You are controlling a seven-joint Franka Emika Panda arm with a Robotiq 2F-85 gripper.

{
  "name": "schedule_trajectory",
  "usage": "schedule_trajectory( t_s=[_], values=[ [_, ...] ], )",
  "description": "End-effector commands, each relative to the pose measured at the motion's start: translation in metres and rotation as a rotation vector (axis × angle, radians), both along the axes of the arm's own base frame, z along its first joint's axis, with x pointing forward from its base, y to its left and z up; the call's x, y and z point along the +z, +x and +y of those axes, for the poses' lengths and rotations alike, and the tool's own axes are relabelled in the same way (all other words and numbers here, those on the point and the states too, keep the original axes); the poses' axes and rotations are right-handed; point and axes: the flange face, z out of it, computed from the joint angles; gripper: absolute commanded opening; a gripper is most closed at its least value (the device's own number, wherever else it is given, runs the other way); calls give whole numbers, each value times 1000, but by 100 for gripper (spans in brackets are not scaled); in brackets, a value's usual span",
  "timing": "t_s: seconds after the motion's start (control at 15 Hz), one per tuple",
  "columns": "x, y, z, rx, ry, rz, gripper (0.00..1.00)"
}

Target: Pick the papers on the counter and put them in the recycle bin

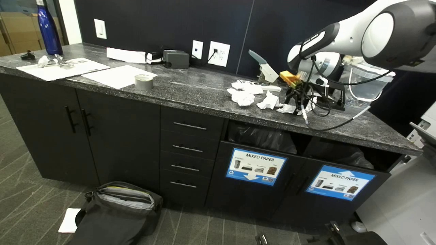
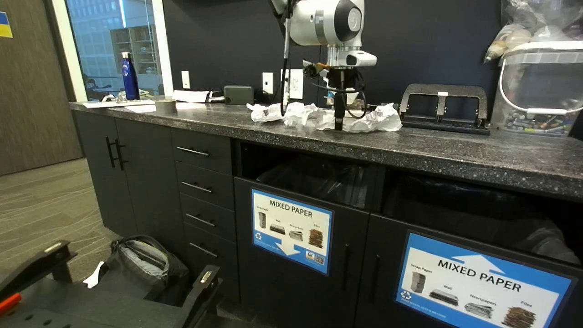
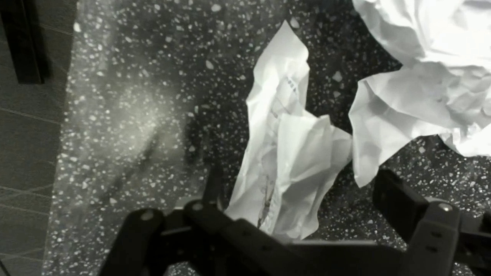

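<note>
Gripper spread astride a crumpled white paper on the speckled counter.
Other creased papers lie leftward; at right, a clear bucket holds jumbled coloured pieces; below, plastic liners sag.

You've got crumpled paper scraps, wrist view centre; speckled stone-look counter, faint sheen; matt bag, lower left in an exterior view, probably cloth.

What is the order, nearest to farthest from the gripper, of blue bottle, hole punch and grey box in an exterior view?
1. Hole punch, picture right of the gripper.
2. Grey box, left of it.
3. Blue bottle, farther left.
</note>
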Motion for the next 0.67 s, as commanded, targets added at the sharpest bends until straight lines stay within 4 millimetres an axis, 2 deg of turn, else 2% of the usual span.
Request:
schedule_trajectory(
  t_s=[0.0, 0.07, 0.13, 0.27, 0.6],
  values=[
    [4, 10, -1, -14, -6, -8, 100],
    [6, 10, -1, -11, -9, -7, 94],
    [4, 10, 0, -1, -22, -5, 73],
    [7, 9, 0, 19, -38, 4, 69],
    [6, 5, 3, 106, -88, 53, 31]
  ],
)
